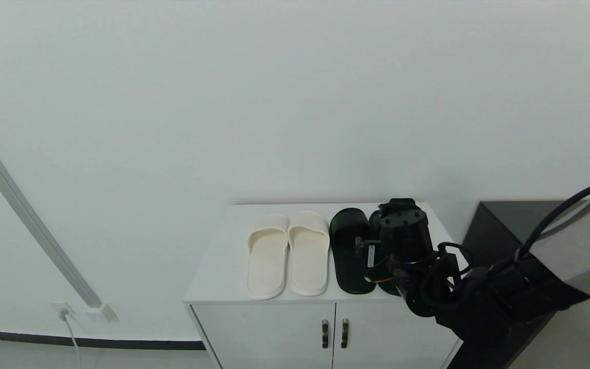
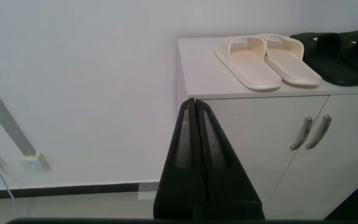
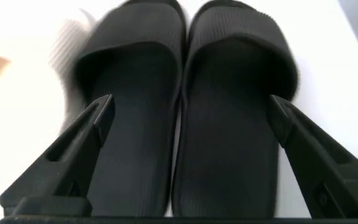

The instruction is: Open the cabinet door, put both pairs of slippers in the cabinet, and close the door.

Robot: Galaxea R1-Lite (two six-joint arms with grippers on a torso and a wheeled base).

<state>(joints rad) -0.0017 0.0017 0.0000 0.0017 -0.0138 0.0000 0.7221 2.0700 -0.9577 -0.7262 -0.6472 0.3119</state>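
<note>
Black slippers (image 3: pixel 229 124): on top of the cabinet (image 1: pixel 213 277), directly under my right hand (image 3: pixel 190 102), toes toward the wall (image 1: pixel 274 102). Its fingers are spread wide, straddling the pair.
White slippers (image 1: pixel 287 253): just beside them, on my left.
Left hand (image 2: pixel 196 106): closed, empty, low beside the cabinet.
Doors (image 1: pixel 274 333): not yet opened.

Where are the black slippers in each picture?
Head view: black slippers on the cabinet top, right of the white slippers.
Left wrist view: black slippers past the white slippers, at the cabinet top's far end.
Right wrist view: black slippers close up, under the open right gripper.
Shared landmark: the white cabinet top under them.
</note>
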